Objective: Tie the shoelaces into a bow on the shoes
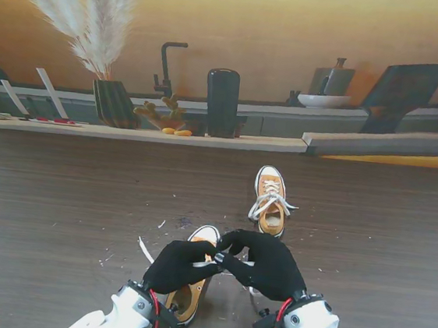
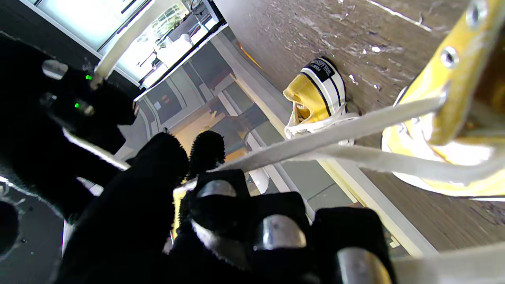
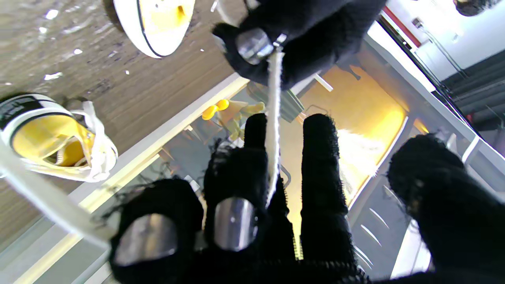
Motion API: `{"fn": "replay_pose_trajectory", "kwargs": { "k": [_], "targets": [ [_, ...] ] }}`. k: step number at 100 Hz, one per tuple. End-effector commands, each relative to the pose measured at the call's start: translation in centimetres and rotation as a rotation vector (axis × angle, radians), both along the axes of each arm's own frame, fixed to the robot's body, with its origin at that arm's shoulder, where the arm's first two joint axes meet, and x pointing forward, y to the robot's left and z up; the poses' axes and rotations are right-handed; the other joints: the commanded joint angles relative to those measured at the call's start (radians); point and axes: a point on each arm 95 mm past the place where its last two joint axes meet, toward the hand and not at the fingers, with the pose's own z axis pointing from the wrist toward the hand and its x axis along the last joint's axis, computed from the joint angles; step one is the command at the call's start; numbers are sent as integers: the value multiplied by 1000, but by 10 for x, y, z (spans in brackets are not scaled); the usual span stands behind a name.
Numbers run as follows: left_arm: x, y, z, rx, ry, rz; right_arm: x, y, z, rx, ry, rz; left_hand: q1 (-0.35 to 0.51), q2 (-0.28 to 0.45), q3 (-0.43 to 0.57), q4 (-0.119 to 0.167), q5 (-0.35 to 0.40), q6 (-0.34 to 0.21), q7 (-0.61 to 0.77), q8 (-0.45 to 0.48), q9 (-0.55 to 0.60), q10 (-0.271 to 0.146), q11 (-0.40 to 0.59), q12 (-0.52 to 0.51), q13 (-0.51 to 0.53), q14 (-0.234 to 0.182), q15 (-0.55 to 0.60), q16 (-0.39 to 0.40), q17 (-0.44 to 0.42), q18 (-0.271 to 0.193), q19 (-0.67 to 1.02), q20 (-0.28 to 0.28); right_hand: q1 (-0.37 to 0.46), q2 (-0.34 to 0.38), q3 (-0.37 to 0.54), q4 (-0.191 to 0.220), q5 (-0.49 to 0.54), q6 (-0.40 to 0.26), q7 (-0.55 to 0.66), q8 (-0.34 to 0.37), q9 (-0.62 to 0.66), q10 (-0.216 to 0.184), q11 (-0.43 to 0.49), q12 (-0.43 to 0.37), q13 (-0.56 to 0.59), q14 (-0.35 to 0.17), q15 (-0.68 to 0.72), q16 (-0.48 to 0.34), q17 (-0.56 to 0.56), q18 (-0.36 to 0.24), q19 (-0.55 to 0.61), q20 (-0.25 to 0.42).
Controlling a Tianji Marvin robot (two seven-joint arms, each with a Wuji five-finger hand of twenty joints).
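Item: near yellow canvas sneaker with white rubber toe cap (image 1: pixel 193 279), lying close to the robot at table centre, toe pointing away, largely covered by both hands. Its flat white cotton shoelace (image 2: pixel 327 136) runs taut from a metal eyelet in the yellow upper to the fingers; a second strand leaves the shoe beside it.

Left hand (image 1: pixel 181 266), black-gloved: fingers curled shut around the lace, pinching it at the fingertips. Right hand (image 1: pixel 267 265), black-gloved: fingers also closed on a length of lace, which passes between two of them in the right wrist view and up to the left hand's fingertips (image 3: pixel 256 45). The two hands meet fingertip to fingertip over the shoe's throat.

Step in hand, as judged: passing or crossing the lace between hands, early in forming the bow; no loop or knot is visible on this shoe yet. To do it well: keep both strands under light tension so neither slips from the pinch, secure the receiving grip before the giving hand lets go, and pull evenly so the shoe does not drag across the table.

Second item: matching yellow canvas sneaker (image 1: pixel 270 201), farther away and slightly right, its white laces tied in a bow.

Support: dark brown wood-grain table (image 1: pixel 60 186), flecked with small pale scraps near the shoes.
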Motion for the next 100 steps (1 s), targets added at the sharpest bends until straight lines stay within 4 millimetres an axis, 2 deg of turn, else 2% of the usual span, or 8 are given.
{"fn": "replay_pose_trajectory", "kwargs": {
  "k": [1,20,35,45,57,70,83,100],
  "targets": [
    [-1,-1,4,-2,-3,-5,-2,-1,-3,-31,29,16,20,21,-22,-21,11,-86,7,30,51,3,37,-12,34,-40,57,2,24,-75,258,-10,-40,19,-35,24,-26,-25,-18,-21,-14,10,-14,-12,16,5,-4,41,16,8,134,-10],
    [-2,1,5,-14,-6,10,0,-3,-6,-97,74,34,21,28,-22,-26,11,-83,5,35,50,4,36,-12,34,-39,56,1,24,-70,258,-15,-45,26,-50,26,-35,2,-31,-34,49,22,-14,-18,16,0,15,41,18,7,148,-7],
    [-1,1,5,-22,-4,17,0,-6,-6,-147,115,70,23,29,-22,-29,10,-84,3,37,50,6,35,-11,34,-36,54,1,23,-66,258,-19,-49,32,-60,29,-43,24,-53,-57,134,15,52,17,18,-25,58,41,18,13,159,2],
    [-1,1,6,-23,1,20,1,-7,-7,-151,124,85,25,29,-23,-30,8,-83,1,37,49,7,34,-11,34,-34,53,1,22,-63,258,-21,-49,32,-61,30,-57,-8,-65,-68,146,4,79,42,21,-46,70,41,19,10,159,5],
    [-1,1,6,-19,3,19,0,-8,-8,-118,140,126,25,32,-25,-32,7,-83,0,38,48,9,33,-11,34,-32,52,0,22,-61,258,-23,-42,26,-60,28,-53,-118,-70,-86,165,-9,122,92,24,-92,99,41,20,-5,162,11],
    [-1,2,6,-11,8,17,-3,-9,-8,-111,149,163,28,33,-26,-33,6,-81,-1,38,48,9,33,-11,34,-31,51,0,22,-59,258,-25,-35,19,-62,26,9,-175,-46,-87,183,-15,137,112,26,-106,107,41,21,-8,163,13],
    [-2,2,6,-12,7,21,-5,-10,-9,-141,152,197,29,34,-28,-34,7,-80,-1,39,48,10,33,-11,34,-30,51,0,22,-58,258,-27,-15,9,-79,-37,102,-183,31,-172,204,-19,147,152,28,-119,118,41,22,-15,166,21],
    [-3,3,7,-15,4,25,-6,-12,-12,-244,161,240,31,37,-28,-34,6,-79,-2,39,48,10,32,-10,34,-28,50,0,21,-54,258,-30,-36,21,-50,-3,172,-136,31,-185,197,-17,147,169,24,-98,99,41,16,16,143,15]
  ]
}}
